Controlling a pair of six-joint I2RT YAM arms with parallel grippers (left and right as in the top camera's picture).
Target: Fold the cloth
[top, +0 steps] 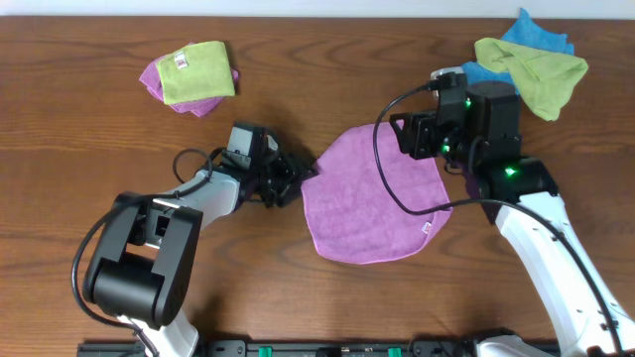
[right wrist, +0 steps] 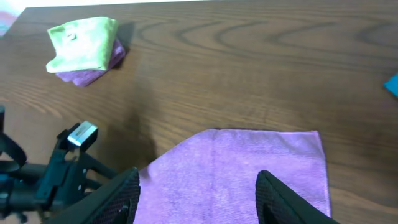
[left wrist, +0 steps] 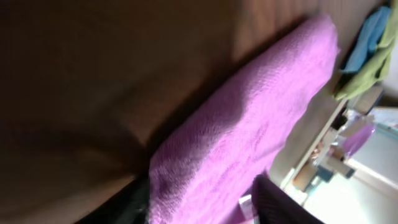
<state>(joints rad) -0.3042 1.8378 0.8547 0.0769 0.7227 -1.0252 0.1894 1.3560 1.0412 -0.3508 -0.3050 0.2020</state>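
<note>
Overhead: straight down, far, whole worktop (top: 317, 59). Left wrist: tilted, hard against cloth (left wrist: 249, 124), blurred, possibly at its edge. Right wrist: raised, wide, facing left arm (right wrist: 56, 177). All share cloth.

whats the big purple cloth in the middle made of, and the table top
The cloth looks like microfibre or similar synthetic terry: matte lilac, fine nubby pile in the left wrist view. The table looks like wood or wood-grain laminate, dark brown with visible grain and slight sheen; which one is unclear.

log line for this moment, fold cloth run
cloth spread out, no fold yet | left fingers open at its left edge | right fingers open above its far edge
</note>
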